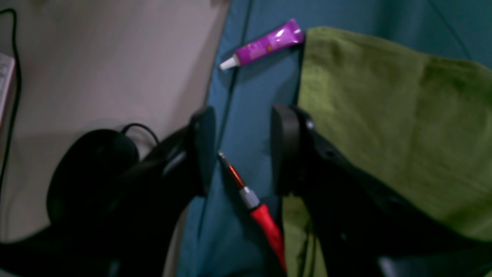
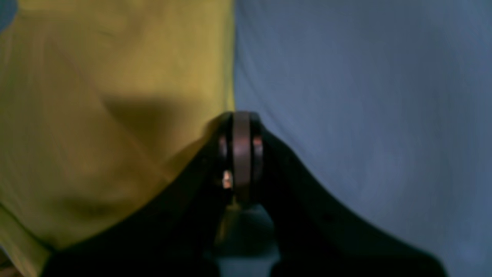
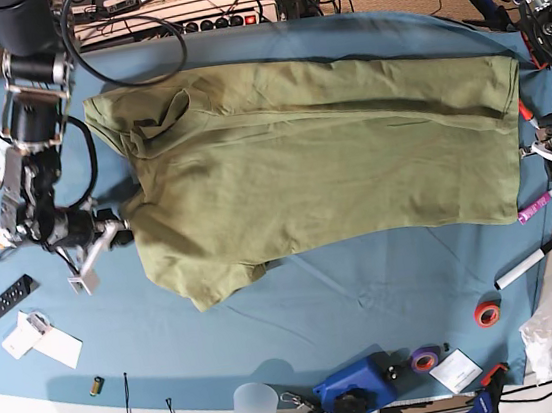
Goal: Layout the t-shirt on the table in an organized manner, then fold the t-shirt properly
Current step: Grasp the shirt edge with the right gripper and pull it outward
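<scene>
- right gripper (image 2: 241, 154): jaws pressed together at t-shirt (image 3: 320, 151) edge; whether cloth is caught, cannot tell. Risk: lifts nothing.
- left gripper (image 1: 242, 150): fingers spread, empty; could snag red-handled tool (image 1: 265, 223).

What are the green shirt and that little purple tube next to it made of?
The t-shirt looks like soft matte knit fabric, probably cotton: it creases and drapes with no shine. The purple tube looks like glossy squeezable plastic with a white cap; light glints off it. The table is covered in matte blue woven cloth that wrinkles.
</scene>
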Controlling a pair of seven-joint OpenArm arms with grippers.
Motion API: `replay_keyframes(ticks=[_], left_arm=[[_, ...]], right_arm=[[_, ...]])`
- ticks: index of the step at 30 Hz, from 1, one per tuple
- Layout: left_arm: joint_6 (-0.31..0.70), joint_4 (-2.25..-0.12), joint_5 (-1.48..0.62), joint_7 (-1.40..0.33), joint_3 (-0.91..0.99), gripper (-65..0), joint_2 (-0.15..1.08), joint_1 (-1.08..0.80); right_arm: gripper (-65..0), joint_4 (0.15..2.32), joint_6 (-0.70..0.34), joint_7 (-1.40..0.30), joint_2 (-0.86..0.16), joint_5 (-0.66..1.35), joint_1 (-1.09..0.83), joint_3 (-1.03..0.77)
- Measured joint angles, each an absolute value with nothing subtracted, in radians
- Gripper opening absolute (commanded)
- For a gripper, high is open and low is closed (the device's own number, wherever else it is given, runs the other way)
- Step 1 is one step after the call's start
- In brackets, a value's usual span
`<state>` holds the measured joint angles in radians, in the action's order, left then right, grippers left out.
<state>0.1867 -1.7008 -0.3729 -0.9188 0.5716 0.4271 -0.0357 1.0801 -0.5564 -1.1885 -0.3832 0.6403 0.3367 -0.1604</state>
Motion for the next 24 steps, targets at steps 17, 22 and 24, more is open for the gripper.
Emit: replay_keyframes(ticks=[17, 22, 24], left_arm=[[0.187, -1.701, -0.375, -0.919, 0.572, -40.5, 0.427, -0.036], [0.187, -1.701, -0.376, -0.919, 0.572, -40.5, 0.427, -0.036], [0.187, -1.701, -0.376, -0.919, 0.572, -40.5, 0.427, -0.036]], right_arm=[[-65.0, 1.671, -0.546, -1.165, -0.368, 0.53, -0.028, -0.223], [-51.7, 1.671, -0.567, -1.212, -0.368, 0.522, 0.001, -0.286], [-42.1, 1.671, -0.576, -1.208, -0.368, 0.524, 0.006, -0.295]])
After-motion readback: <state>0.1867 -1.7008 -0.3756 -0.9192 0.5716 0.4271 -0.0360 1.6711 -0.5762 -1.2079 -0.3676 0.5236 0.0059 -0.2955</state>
